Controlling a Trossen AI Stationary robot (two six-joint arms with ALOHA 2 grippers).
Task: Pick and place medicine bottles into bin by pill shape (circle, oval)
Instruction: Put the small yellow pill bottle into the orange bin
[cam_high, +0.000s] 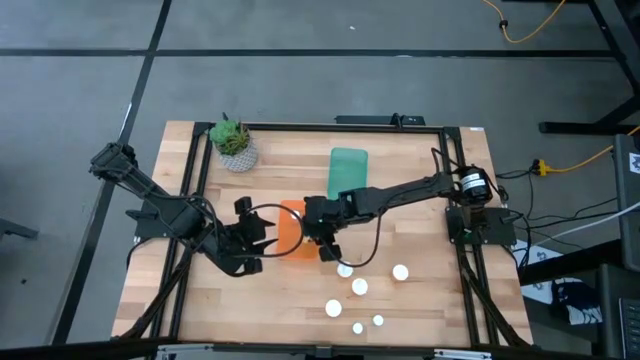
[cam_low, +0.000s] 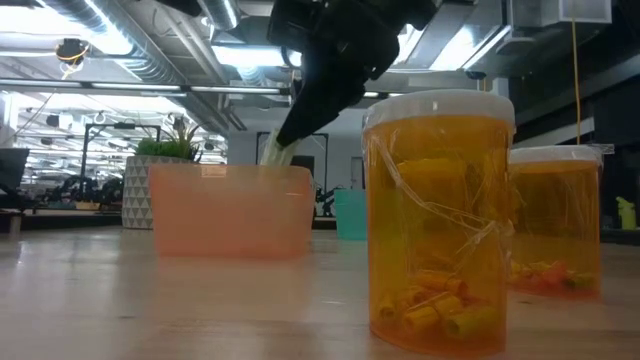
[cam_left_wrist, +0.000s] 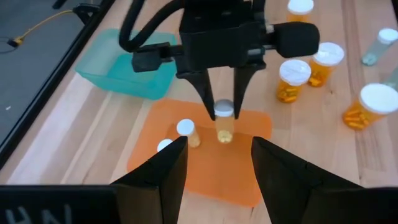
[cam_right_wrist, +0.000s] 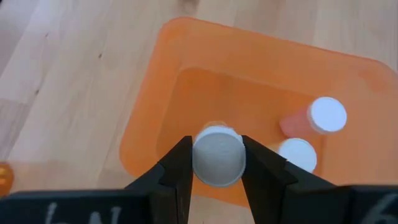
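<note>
bottles: 1 (cam_right_wrist: 217, 155) above orange bin | 2 (cam_right_wrist: 327, 115) inside

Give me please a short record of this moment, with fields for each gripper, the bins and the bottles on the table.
right gripper: shut on a white-capped bottle, above the orange bin
left gripper: open, empty, beside the orange bin
orange bin contents: two bottles
teal bin: empty
loose bottles: six on the table

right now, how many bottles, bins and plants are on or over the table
medicine bottles: 9 (6 standing on the table, 2 in the orange bin, 1 in the right gripper jaws over that bin)
bins: 2 (orange, teal bin)
potted plant: 1
total: 12
</note>
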